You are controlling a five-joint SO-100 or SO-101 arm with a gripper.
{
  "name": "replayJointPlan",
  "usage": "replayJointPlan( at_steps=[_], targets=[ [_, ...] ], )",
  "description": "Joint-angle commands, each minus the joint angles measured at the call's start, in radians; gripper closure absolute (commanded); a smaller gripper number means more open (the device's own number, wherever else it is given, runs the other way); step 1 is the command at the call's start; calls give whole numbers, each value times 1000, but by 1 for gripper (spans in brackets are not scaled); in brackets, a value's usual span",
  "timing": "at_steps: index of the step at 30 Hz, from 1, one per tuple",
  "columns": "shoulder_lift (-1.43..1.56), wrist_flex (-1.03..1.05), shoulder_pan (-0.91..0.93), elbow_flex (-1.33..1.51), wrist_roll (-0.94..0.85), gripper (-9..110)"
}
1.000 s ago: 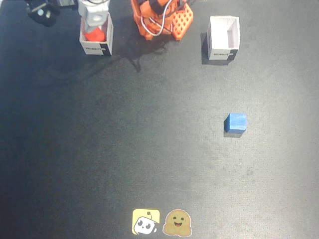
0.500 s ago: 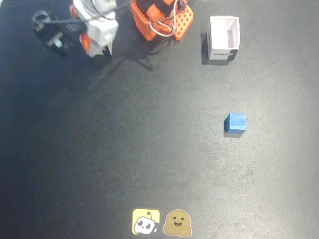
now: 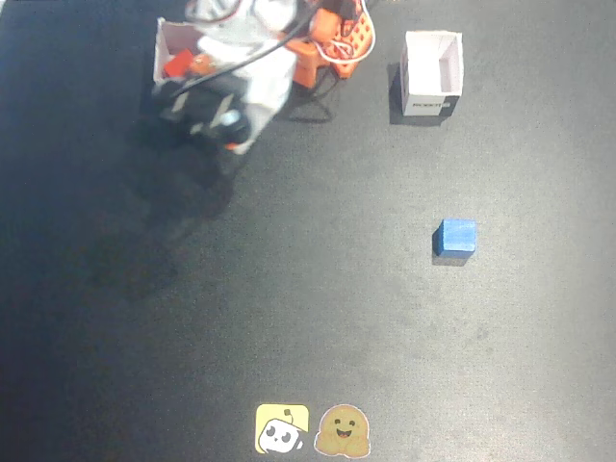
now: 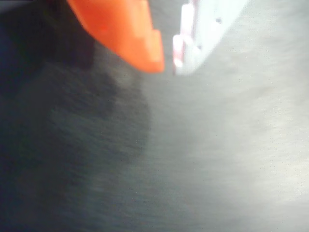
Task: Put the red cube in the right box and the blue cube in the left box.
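The blue cube (image 3: 454,236) lies alone on the black mat at the right of the fixed view. The right box (image 3: 166,43), with pinkish inner walls, stands at the top left, half covered by my arm. A red shape inside it looks like the red cube (image 3: 177,65). The left box (image 3: 432,69), plain white inside with a dark label, stands at the top right and looks empty. My gripper (image 3: 197,111) hangs just in front of the pinkish box. In the blurred wrist view my gripper (image 4: 166,67) holds nothing, its orange and white tips almost touching above bare mat.
The arm's orange base (image 3: 337,43) with white cable sits at the top between the two boxes. Two cartoon stickers (image 3: 313,430) lie at the mat's front edge. The black mat (image 3: 289,289) fills the view.
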Motion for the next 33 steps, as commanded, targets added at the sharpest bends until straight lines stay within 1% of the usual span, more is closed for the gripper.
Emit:
replayJointPlan(
  at_steps=[1,10,16,22,25,29,33],
  targets=[
    [101,15,-97,11,-3,101],
    [296,20,-345,126,-2,101],
    [296,-9,-465,156,5,101],
    [276,-81,-569,187,5,101],
    [187,-152,-607,175,5,101],
    [-25,-241,-643,92,12,101],
    [-147,-275,-689,44,115,101]
  ],
)
